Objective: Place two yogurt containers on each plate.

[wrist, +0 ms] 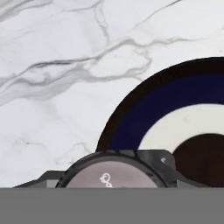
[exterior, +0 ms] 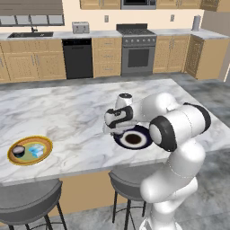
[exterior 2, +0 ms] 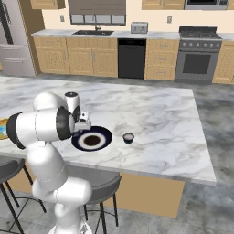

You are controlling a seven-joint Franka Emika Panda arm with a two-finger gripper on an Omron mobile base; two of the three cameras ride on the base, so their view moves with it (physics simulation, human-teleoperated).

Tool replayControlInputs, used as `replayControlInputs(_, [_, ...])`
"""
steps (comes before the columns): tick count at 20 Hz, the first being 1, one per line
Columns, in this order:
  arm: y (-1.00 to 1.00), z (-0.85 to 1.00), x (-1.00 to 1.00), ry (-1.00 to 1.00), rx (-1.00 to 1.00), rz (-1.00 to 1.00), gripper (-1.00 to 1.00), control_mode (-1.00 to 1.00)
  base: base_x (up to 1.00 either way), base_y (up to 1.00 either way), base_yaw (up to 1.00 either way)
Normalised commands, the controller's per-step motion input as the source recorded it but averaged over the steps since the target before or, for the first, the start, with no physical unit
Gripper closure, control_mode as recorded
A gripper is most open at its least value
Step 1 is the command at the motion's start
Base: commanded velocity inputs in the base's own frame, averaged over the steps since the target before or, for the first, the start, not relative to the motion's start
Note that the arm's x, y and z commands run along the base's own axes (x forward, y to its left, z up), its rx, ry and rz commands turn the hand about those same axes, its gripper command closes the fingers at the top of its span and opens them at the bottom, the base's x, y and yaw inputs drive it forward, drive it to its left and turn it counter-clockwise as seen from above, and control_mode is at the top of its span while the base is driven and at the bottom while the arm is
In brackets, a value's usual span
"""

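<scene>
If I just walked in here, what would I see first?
The big white robot arm bending over the marble island, holding a round yogurt cup in its gripper above the edge of the dark navy plate. Far to the left sits a yellow plate with a dark cup and a blue tub.

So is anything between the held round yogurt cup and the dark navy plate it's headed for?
Nothing visible. The gripper holds the pale-topped round cup just beside the navy plate, with bare marble counter around it.
</scene>
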Motion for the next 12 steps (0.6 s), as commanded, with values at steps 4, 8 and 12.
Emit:
replayControlInputs(4, [-0.16, -0.01, 0.07, 0.09, 0.0, -0.03, 1.0, -1.0, 0.0, 0.0, 0.0])
replayControlInputs(8, [-0.07, -0.09, 0.07, 0.06, 0.0, -0.01, 1.0, -1.0, 0.0, 0.0, 0.0])
replayControlInputs(12, [-0.04, -0.13, 0.11, 0.0, 0.0, 0.0, 1.0, -1.0, 0.0, 0.0, 0.0])
